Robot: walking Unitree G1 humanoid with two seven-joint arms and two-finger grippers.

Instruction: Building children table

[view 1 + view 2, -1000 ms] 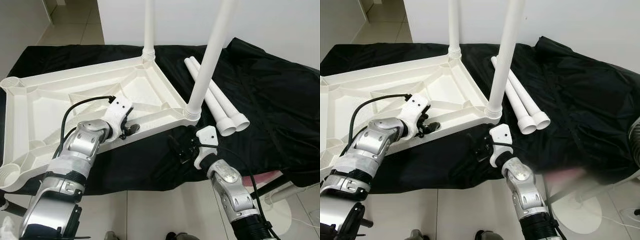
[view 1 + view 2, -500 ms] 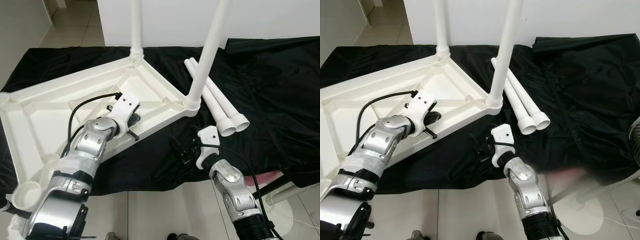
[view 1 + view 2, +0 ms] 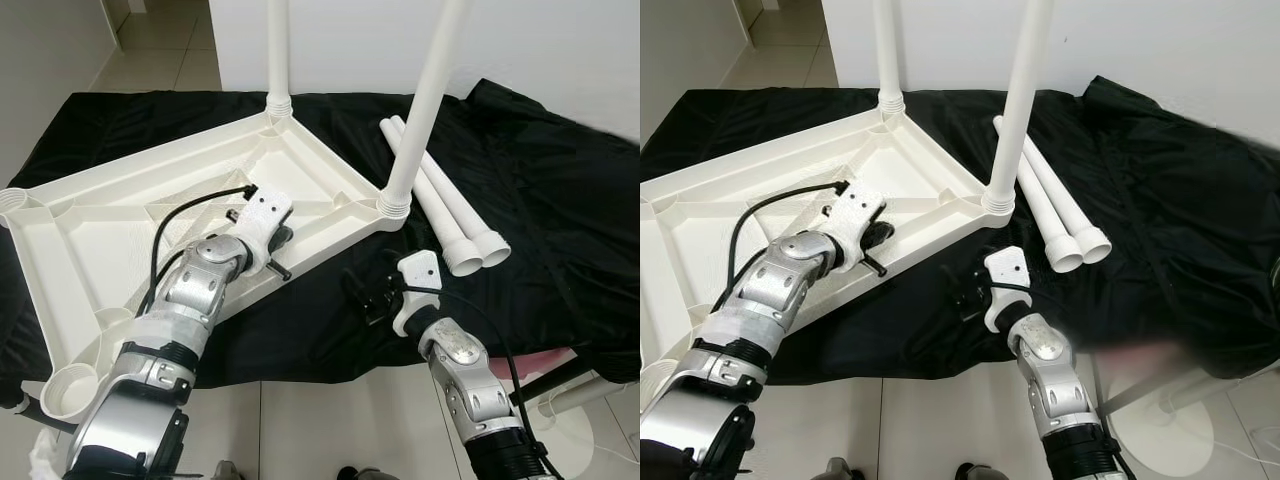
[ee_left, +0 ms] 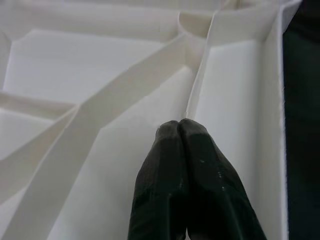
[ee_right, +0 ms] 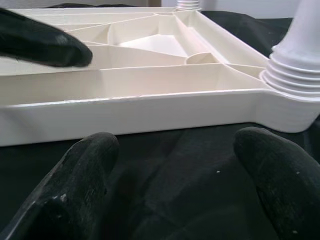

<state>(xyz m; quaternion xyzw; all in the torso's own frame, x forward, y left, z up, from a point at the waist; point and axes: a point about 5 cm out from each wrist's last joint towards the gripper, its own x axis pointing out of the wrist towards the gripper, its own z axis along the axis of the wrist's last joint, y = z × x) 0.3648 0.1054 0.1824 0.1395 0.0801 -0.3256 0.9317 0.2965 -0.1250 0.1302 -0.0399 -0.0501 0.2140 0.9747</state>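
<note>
Currently I log the tabletop (image 3: 120,215) upside down on the black cloth (image 3: 560,200), ribs up so its corner sockets face the legs; two legs (image 3: 425,105) stand fitted at the far corners, two spare legs (image 3: 440,215) lie just beside. My left gripper (image 4: 182,132), fingers pressed together on nothing, moves just over the ribs by the near rim, likely to steady or nudge it. My right gripper (image 5: 170,155), jaws wide, waits over the cloth near the fitted corner.

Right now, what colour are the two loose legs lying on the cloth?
White; the loose legs show best in the left eye view.
</note>
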